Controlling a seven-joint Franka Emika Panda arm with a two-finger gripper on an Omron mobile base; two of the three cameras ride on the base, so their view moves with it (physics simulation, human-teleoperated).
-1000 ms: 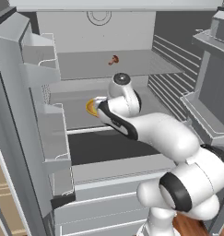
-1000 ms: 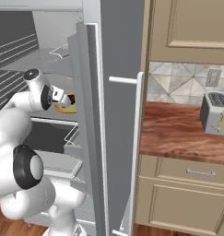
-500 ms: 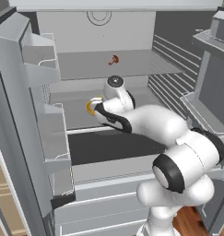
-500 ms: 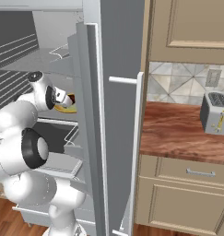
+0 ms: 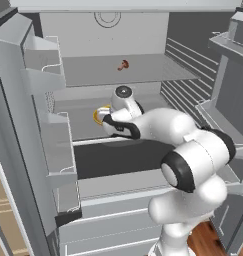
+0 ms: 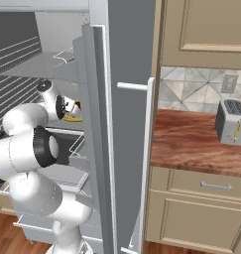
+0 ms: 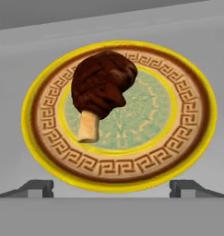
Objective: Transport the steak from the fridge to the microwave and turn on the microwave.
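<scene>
- Pale grey shelving of the open fridge fills my base views, with the arm reaching in to the middle shelf; a wooden counter with a toaster sits off to the right of the fridge door.
- On that middle shelf lies a round yellow plate with a key-pattern border, and the steak rests on it, a dark brown lump with a pale stub sticking out of it.
- My gripper hangs just short of the plate's near rim with its jaws spread fully wide and nothing between them (the two dark fingertips stand well apart at the bottom of the hand view).
- What matters for the next move: the steak lies straight ahead of the jaws and slightly to the left of the plate's centre, so I judge the hand needs to go forward and a touch left.
- Its long axis runs from the stub, nearest the plate's near rim, up to the rounded bulk nearer the far rim, tilted a little; the jaws open across that axis, which looks favourable for closing on the bulk.
- Higher up, on the shelf above the plate, a tiny brown piece sits near the back, well apart from my target.
</scene>
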